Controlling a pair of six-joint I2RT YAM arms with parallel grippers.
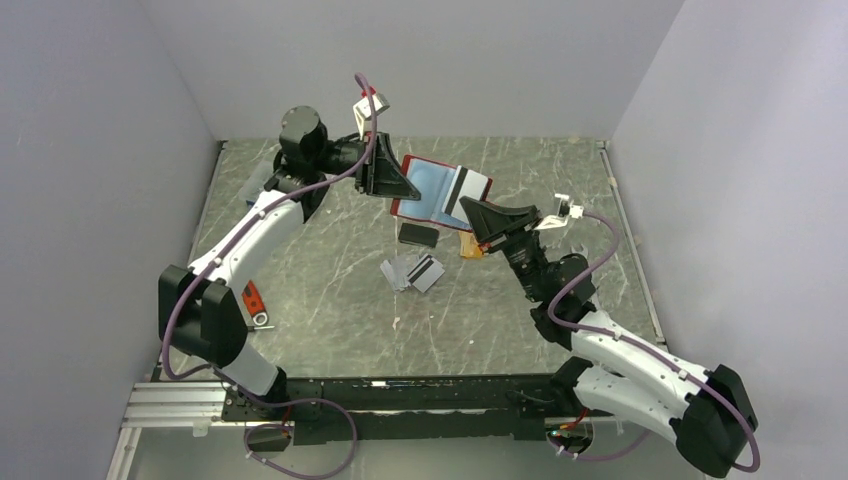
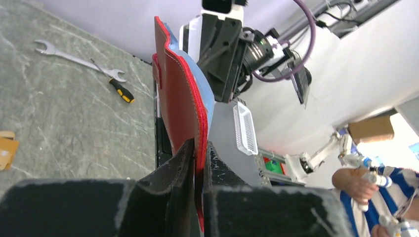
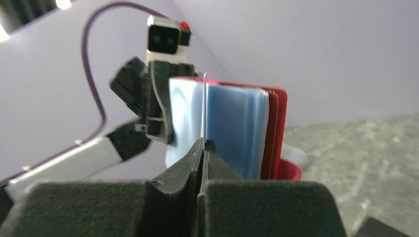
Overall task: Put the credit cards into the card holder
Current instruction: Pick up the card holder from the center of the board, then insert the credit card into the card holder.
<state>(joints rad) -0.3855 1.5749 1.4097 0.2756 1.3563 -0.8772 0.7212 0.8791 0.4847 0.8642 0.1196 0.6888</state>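
left gripper (image 1: 405,187): jaws clamped on the red cover | loose cards (image 1: 413,272): flat on table (image 1: 300,290), below holder | holder (image 1: 428,190): lifted off table, open, blue sleeves showing | card (image 1: 466,187): striped, at the sleeves | right gripper (image 1: 472,210): jaws pinching card edge

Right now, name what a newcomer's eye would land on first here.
The open red card holder stands out first, held above the middle of the table with its cover pinched by the left gripper. The right gripper pinches a striped card at its blue sleeves. More cards lie on the table below.
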